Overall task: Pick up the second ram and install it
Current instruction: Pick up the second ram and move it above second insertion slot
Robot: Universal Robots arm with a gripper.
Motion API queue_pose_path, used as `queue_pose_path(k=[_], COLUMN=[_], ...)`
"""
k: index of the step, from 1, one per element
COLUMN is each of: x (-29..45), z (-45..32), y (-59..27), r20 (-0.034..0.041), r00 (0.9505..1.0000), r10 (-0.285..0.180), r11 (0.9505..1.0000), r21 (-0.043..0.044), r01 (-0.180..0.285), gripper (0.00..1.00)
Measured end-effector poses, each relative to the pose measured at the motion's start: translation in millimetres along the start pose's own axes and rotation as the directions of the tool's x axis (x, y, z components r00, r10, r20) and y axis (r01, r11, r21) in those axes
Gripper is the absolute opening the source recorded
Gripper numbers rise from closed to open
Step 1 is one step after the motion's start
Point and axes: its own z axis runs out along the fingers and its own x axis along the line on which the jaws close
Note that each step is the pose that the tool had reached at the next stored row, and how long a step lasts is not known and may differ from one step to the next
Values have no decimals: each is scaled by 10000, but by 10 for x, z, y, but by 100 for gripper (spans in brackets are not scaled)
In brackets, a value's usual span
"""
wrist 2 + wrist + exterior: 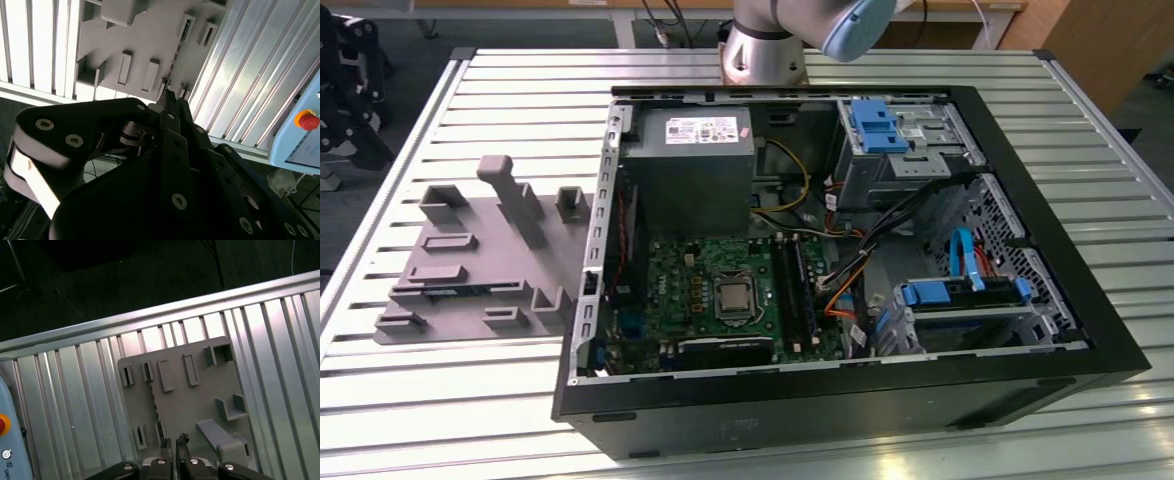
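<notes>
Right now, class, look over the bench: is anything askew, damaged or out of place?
Nothing stands out. The open computer case lies flat on the slatted table, the grey fixture plate sits level beside it, on the exterior view's left, and the pincer hangs over that plate.

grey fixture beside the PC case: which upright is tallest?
The slim flat post toward the camera-far side of the grey fixture in the exterior view. It rises well above the squat blocks around it.
</notes>
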Motion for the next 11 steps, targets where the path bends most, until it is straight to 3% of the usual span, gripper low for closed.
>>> queue_pose_path(k=[1, 2, 7, 9, 11], x=[0, 0, 8, 15, 25], z=[2, 6, 42, 55, 72], y=[0, 0, 5, 7, 19], r20=[1, 2, -9, -15, -17], r00=[10000, 10000, 9993, 9984, 9977], r10=[-1, -10, -386, -566, -680], r11=[10000, 10000, 9993, 9984, 9977], r21=[1, 2, -4, -9, -10], r01=[1, 10, 386, 566, 680], gripper=[17, 24, 24, 31, 31])
